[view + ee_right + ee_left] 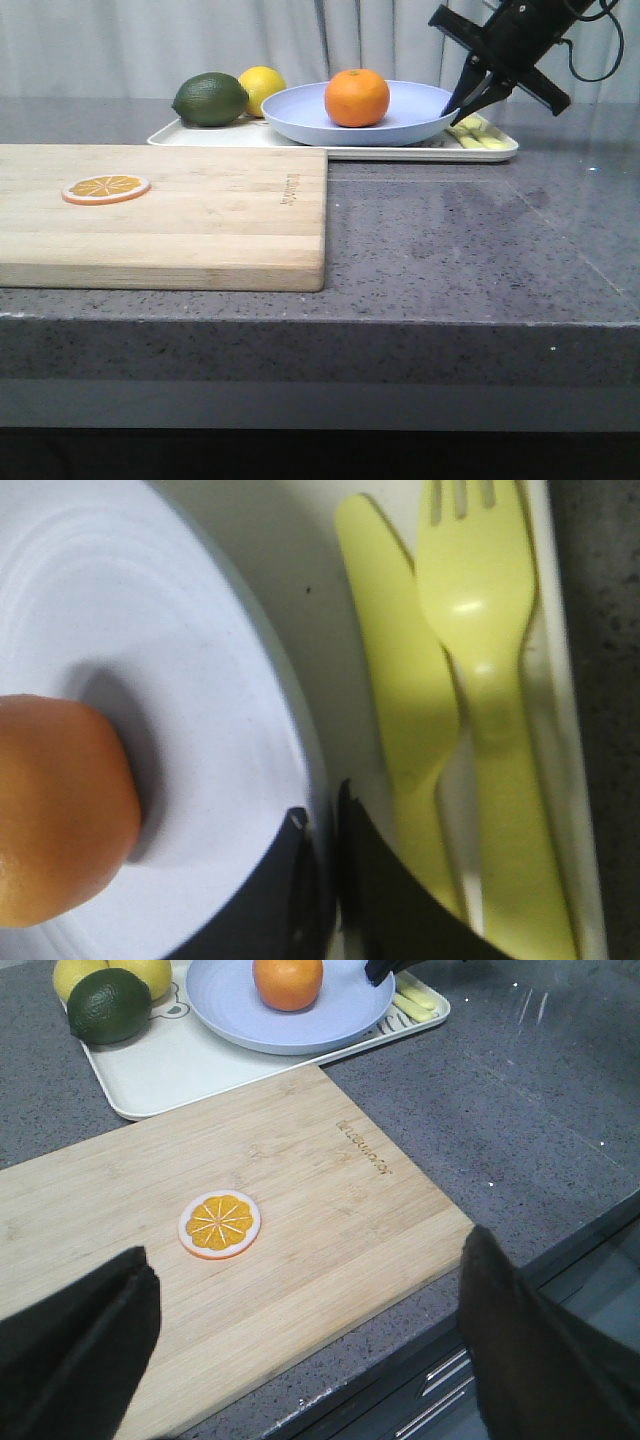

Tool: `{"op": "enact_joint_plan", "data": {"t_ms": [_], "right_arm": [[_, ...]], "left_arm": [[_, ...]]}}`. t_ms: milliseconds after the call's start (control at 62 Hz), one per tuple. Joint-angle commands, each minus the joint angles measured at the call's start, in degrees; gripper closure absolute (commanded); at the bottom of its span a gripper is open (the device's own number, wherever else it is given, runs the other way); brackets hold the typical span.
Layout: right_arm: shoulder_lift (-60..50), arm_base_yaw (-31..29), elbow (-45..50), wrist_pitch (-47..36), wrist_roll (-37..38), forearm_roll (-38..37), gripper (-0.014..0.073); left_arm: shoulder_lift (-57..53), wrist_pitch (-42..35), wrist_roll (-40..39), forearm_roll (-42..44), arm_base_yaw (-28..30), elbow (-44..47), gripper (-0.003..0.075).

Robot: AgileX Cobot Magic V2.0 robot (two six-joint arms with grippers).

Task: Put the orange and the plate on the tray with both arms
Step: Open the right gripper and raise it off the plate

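The orange [357, 97] sits on the pale lavender-blue plate [300, 112], and the plate rests on the cream-white tray [200, 136] at the back of the table. My right gripper [458, 108] is shut on the plate's right rim. In the right wrist view the gripper [325, 820] straddles the rim, one finger on the plate [200, 670] near the orange [50, 810], the other over the tray [300, 560]. My left gripper [310, 1350] is open and empty above the near edge of the cutting board, and it does not show in the front view.
A wooden cutting board [200, 220] with a flat orange slice [106, 187] lies at the front left. A dark green avocado [210, 99] and a yellow lemon [262, 85] sit on the tray's left end. A yellow-green fork [480, 630] and knife [395, 660] lie on its right end.
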Motion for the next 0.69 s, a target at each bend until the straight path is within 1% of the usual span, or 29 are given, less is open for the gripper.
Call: {"op": "enact_joint_plan", "data": {"t_ms": [0,161,242,371,387,581,613,678], "right_arm": [[-4.3,0.1,-2.4,-1.8,0.5,3.1,0.0661],[-4.3,0.1,-2.4,-1.1,0.5,3.1,0.0654],[-4.3,0.1,-2.4,-0.8,0.5,3.1,0.0620],[-4.3,0.1,-2.4,-0.5,0.5,3.1,0.0481],[-4.3,0.1,-2.4,-0.6,0.5,3.1,0.0442],[-4.3,0.1,-2.4,-1.5,0.5,3.1,0.0206],[-4.3,0.1,-2.4,-1.6,0.5,3.1,0.0169],[-4.4,-0.1,-2.4,-1.3,0.5,3.1,0.0125]], "left_arm": [[0.5,-4.1,0.0,-0.7,0.1,-1.4,0.0134],[0.5,-4.1,0.0,-0.7,0.1,-1.4,0.0134],[0.5,-4.1,0.0,-0.7,0.1,-1.4,0.0134],[0.5,-4.1,0.0,-0.7,0.1,-1.4,0.0134],[0.5,-4.1,0.0,-0.7,0.1,-1.4,0.0134],[0.5,-4.3,0.0,-0.7,0.1,-1.4,0.0134],[0.5,-4.3,0.0,-0.7,0.1,-1.4,0.0134],[0.5,-4.3,0.0,-0.7,0.1,-1.4,0.0134]]}}
